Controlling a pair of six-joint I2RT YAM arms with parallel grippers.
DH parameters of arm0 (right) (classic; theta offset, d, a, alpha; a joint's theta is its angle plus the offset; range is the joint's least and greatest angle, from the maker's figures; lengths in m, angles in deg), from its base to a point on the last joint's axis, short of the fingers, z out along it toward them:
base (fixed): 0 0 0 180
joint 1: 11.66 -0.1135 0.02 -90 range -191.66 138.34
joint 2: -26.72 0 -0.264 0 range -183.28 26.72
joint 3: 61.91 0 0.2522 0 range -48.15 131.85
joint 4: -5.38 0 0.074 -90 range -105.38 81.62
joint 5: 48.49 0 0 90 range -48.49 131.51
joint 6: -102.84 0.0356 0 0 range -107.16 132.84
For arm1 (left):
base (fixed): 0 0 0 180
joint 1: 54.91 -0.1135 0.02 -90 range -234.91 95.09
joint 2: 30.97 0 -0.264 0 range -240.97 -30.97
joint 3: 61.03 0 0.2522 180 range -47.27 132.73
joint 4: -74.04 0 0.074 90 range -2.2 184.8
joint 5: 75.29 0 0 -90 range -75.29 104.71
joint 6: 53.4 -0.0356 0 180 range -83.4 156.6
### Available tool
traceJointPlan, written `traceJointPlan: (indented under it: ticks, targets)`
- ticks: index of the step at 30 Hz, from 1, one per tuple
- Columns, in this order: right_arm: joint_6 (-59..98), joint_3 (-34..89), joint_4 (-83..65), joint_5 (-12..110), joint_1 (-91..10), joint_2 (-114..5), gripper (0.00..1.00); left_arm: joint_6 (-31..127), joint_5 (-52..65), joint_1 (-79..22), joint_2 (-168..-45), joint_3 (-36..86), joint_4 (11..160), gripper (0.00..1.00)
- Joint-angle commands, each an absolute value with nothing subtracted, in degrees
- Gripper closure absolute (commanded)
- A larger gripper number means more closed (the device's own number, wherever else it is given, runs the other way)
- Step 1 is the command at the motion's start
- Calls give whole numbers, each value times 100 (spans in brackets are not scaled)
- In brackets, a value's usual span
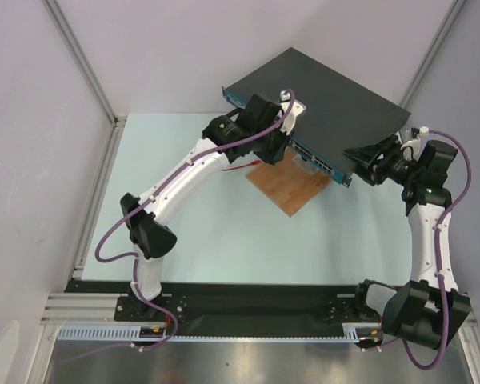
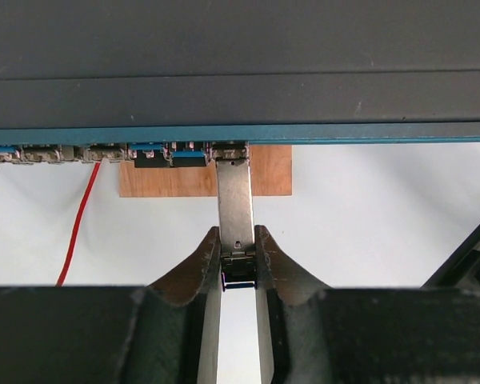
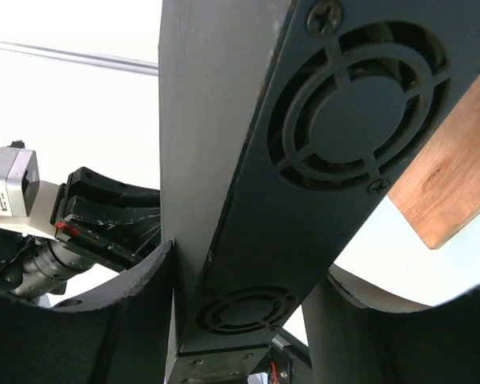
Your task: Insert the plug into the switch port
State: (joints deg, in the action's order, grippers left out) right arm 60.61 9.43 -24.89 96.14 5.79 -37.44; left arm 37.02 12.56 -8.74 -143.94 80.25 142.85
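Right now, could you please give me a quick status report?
Left claw shut on plug, tip at a switch port. Right claw clamps switch end. Nothing blocking.

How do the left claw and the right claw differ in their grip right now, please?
The left claw pinches a slim metal plug, jaws nearly together; the right claw straddles the vented end of the switch, jaws wide. The left claw faces the blue port strip; the right claw faces the side. Both grip something.
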Motion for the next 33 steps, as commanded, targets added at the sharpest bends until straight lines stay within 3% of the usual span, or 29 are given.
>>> traceJointPlan:
  ticks: [1, 7, 11, 18, 22, 25, 27, 29, 31, 32, 33]
  targets:
    - [4141, 1030, -2385, 9371, 161, -3700, 100, 3589, 1304, -947, -14409, 8175, 11575, 76]
    - [4158, 1030, -2367, 9389, 170, -3718, 100, 3607, 1278, -947, -14426, 8175, 11549, 79]
    - [4158, 1012, -2367, 9389, 179, -3718, 100, 3598, 1234, -947, -14453, 8166, 11549, 100]
    - [4150, 1012, -2367, 9415, 223, -3726, 100, 3624, 1217, -956, -14304, 7798, 11523, 100]
    - [4097, 1039, -2420, 9494, 293, -3753, 100, 3764, 928, -1034, -13577, 7000, 11154, 100]
    - [3860, 1197, -2674, 9599, 381, -3823, 100, 3809, 365, -1158, -12699, 5649, 10531, 99]
    - [3702, 1311, -2868, 9678, 460, -3876, 90, 3835, 5, -1245, -12301, 5154, 10100, 100]
    - [3614, 1364, -3043, 9819, 609, -3902, 74, 3774, -312, -1263, -11765, 4547, 9861, 100]
    - [3447, 1416, -3227, 10011, 723, -3902, 56, 3756, -479, -1281, -11483, 4117, 9581, 100]
    - [3394, 1443, -3307, 10082, 872, -3902, 39, 3791, -550, -1307, -11264, 3984, 9510, 100]
    - [3298, 1478, -3421, 10153, 969, -3894, 32, 3835, -646, -1325, -11167, 3852, 9327, 100]
